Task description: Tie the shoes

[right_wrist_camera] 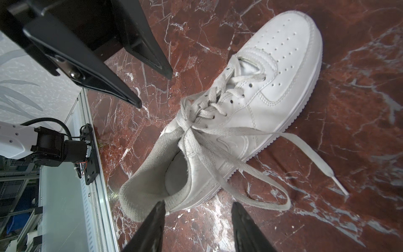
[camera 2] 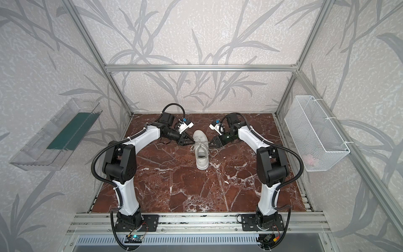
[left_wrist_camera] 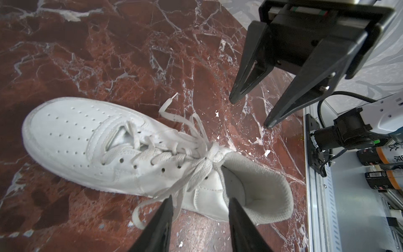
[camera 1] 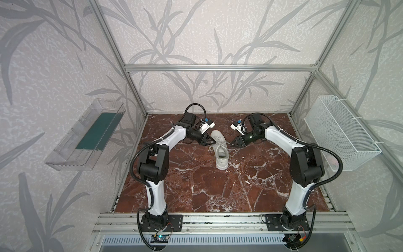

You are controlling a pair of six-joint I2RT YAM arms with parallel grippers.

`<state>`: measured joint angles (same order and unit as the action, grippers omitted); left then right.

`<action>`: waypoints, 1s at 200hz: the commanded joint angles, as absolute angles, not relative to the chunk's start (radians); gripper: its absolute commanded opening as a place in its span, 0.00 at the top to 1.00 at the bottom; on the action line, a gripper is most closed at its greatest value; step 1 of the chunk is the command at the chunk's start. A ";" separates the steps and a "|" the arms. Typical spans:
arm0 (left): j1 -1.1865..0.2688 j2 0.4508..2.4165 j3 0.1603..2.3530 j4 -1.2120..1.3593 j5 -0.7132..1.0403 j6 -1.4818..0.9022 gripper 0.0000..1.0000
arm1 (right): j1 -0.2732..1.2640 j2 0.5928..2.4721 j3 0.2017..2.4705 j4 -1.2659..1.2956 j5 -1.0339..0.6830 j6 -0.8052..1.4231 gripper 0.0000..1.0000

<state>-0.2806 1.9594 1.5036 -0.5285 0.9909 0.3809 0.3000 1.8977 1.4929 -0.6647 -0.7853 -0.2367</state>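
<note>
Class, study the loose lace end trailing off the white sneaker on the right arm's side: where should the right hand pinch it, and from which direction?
Pinch the free lace end just past the sole of the white sneaker, where it likely bridges down to the marble tabletop; farther out it lies flat. Bring the open right hand from above, straddling its flat width.

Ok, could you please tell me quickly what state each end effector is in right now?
Left end effector: open, holding nothing.
Right end effector: open, holding nothing.
</note>
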 commanded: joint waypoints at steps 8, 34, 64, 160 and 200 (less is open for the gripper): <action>-0.291 1.980 1.535 -0.491 1.042 0.326 0.55 | 0.304 1.914 1.535 -0.695 -0.793 -0.252 0.50; -0.298 1.998 1.567 -0.560 1.034 0.358 0.55 | 0.305 1.917 1.539 -0.703 -0.791 -0.259 0.51; -0.305 2.006 1.571 -0.624 1.026 0.393 0.55 | 0.305 1.920 1.537 -0.701 -0.793 -0.262 0.52; -0.318 2.054 1.624 -0.659 1.026 0.418 0.55 | 0.308 1.930 1.545 -0.706 -0.798 -0.265 0.54; -0.322 2.067 1.638 -0.679 1.024 0.431 0.55 | 0.308 1.931 1.545 -0.708 -0.798 -0.263 0.55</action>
<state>-0.3153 2.0483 1.6043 -0.6353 1.0073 0.3954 0.3027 1.9224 1.5211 -0.6834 -0.7856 -0.2554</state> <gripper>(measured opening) 0.447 0.451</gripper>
